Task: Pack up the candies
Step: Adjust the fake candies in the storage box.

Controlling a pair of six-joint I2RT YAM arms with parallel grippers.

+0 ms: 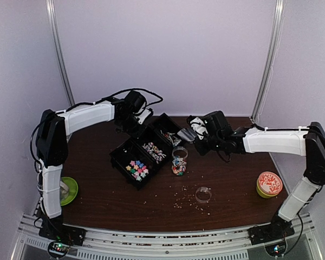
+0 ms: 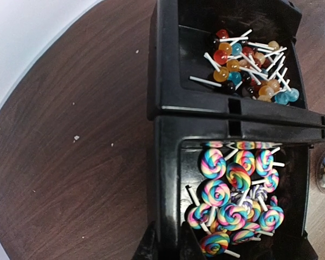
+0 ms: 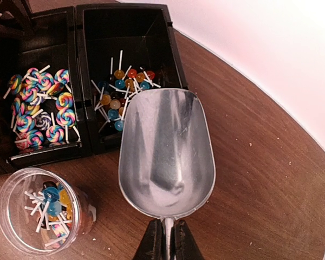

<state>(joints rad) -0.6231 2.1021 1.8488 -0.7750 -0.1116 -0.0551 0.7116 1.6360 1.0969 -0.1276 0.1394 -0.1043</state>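
Observation:
A black three-part tray (image 1: 115, 156) holds the candies: star-like pieces (image 1: 136, 169) nearest, rainbow swirl lollipops (image 2: 235, 200) in the middle, small ball lollipops (image 2: 249, 65) at the far end. My left gripper (image 2: 170, 246) is shut on the tray's side wall (image 2: 168, 135) beside the swirl compartment; from above it (image 1: 134, 122) is at the tray's far side. My right gripper (image 3: 167, 238) is shut on the handle of an empty metal scoop (image 3: 166, 151), hovering just right of the tray's far end (image 3: 78, 59). A clear jar (image 3: 40, 216) with some lollipops in it stands beside the tray.
The jar's clear lid (image 1: 203, 194) lies on the table toward the front. Pale crumbs (image 1: 180, 199) are scattered around it. A green bowl (image 1: 69, 190) sits at the left edge, and a green tub with an orange patterned top (image 1: 269, 184) at the right.

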